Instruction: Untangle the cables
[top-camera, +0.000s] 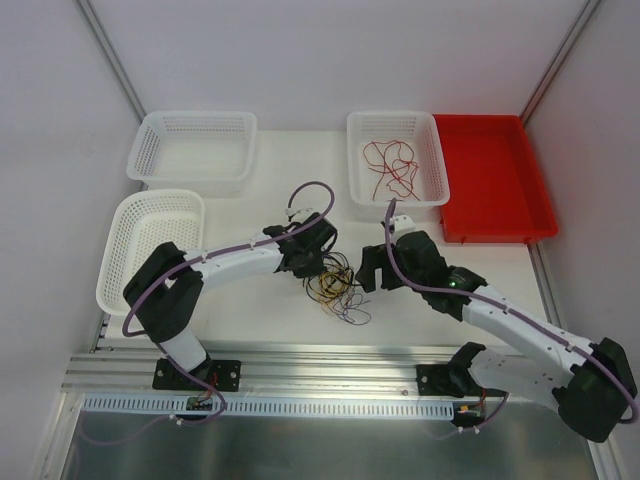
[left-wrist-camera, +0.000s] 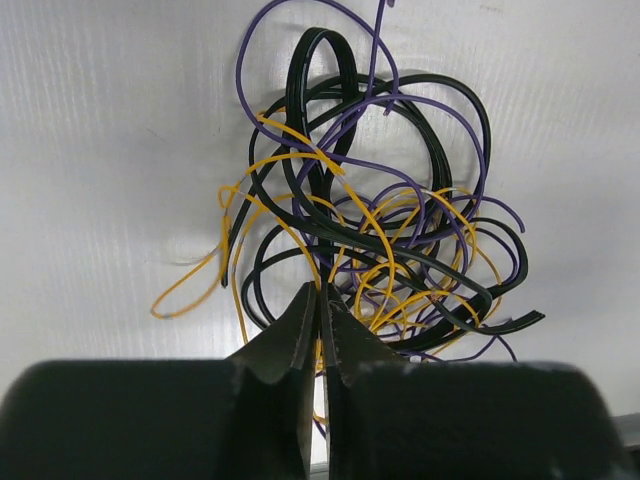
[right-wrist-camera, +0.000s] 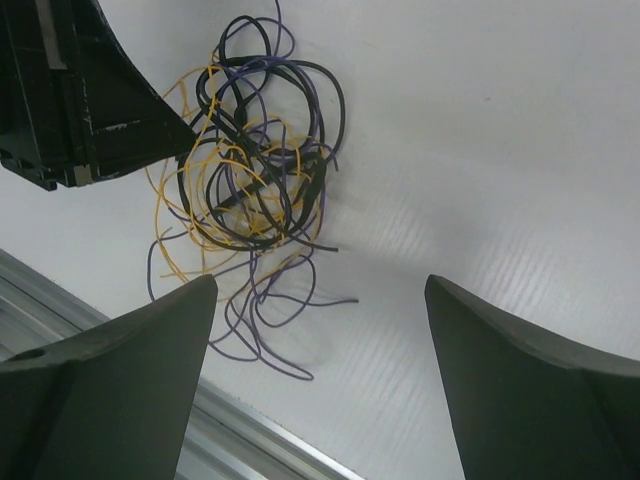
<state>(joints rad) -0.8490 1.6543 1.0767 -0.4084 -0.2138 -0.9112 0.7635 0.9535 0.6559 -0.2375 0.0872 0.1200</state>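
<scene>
A tangle of thin yellow, black and purple cables (top-camera: 336, 286) lies on the white table between my two grippers. In the left wrist view the tangle (left-wrist-camera: 380, 230) sits just beyond my left gripper (left-wrist-camera: 322, 296), whose jaws are pressed together with a yellow cable (left-wrist-camera: 318, 352) running between them. In the top view the left gripper (top-camera: 321, 268) is at the tangle's upper left edge. My right gripper (right-wrist-camera: 320, 288) is wide open and empty, hovering to the right of the tangle (right-wrist-camera: 250, 180); it also shows in the top view (top-camera: 368, 272). A red cable (top-camera: 390, 165) lies apart in a white basket.
The white basket (top-camera: 395, 119) holding the red cable stands at the back, with a red tray (top-camera: 500, 190) to its right. Two more white baskets stand at the back left (top-camera: 195, 122) and left (top-camera: 125, 250). An aluminium rail (top-camera: 320, 370) runs along the near table edge.
</scene>
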